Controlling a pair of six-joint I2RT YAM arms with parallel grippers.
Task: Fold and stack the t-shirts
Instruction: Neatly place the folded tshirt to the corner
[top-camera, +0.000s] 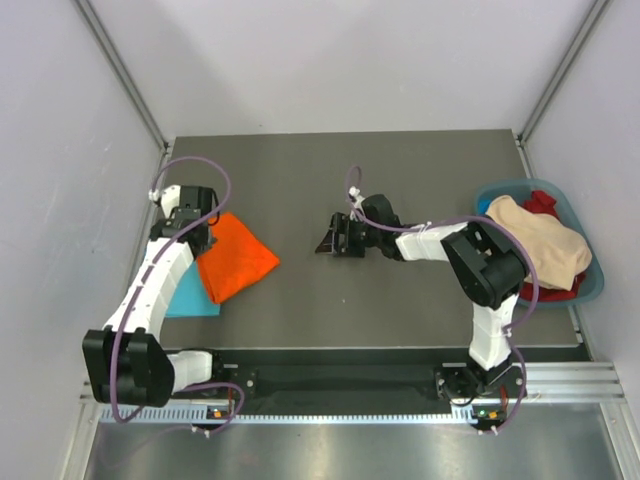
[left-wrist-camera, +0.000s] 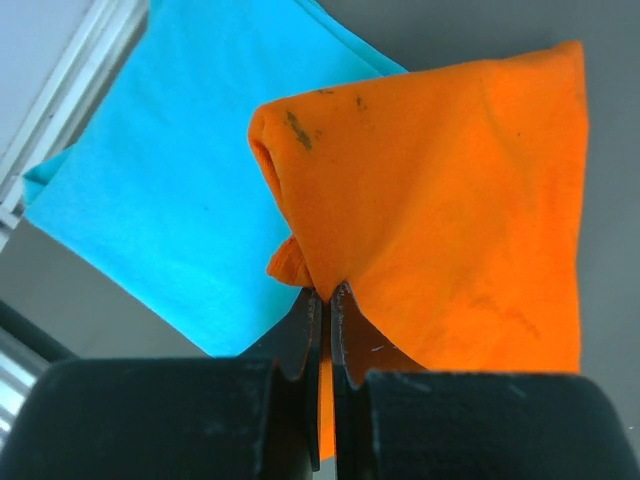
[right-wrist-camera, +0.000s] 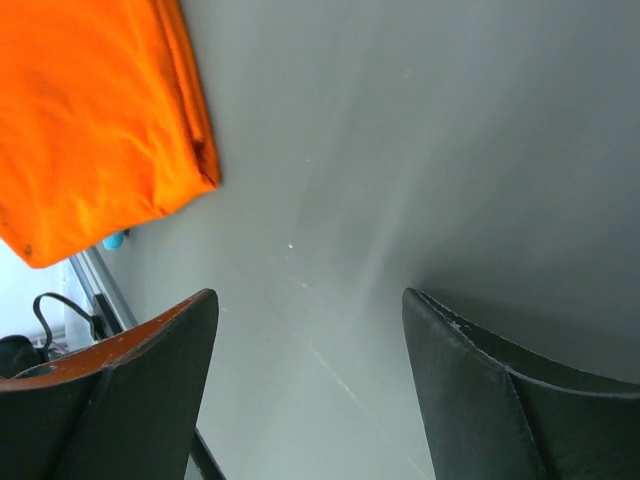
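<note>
A folded orange t-shirt (top-camera: 236, 258) lies at the left of the table, partly over a folded turquoise t-shirt (top-camera: 190, 293). My left gripper (top-camera: 197, 238) is shut on the orange shirt's left side. In the left wrist view its jaws (left-wrist-camera: 327, 294) pinch a bunched fold of the orange shirt (left-wrist-camera: 450, 210), with the turquoise shirt (left-wrist-camera: 170, 170) spread flat to the left. My right gripper (top-camera: 327, 243) stands open over bare table at the centre, holding nothing. The right wrist view shows the right gripper (right-wrist-camera: 310, 305) wide apart and the orange shirt (right-wrist-camera: 90, 120) at the upper left.
A blue basin (top-camera: 590, 275) at the table's right edge holds a beige garment (top-camera: 540, 245) and red cloth (top-camera: 543, 201). White walls enclose the dark table (top-camera: 400, 180) on three sides. A metal rail (top-camera: 350, 385) runs along the near edge.
</note>
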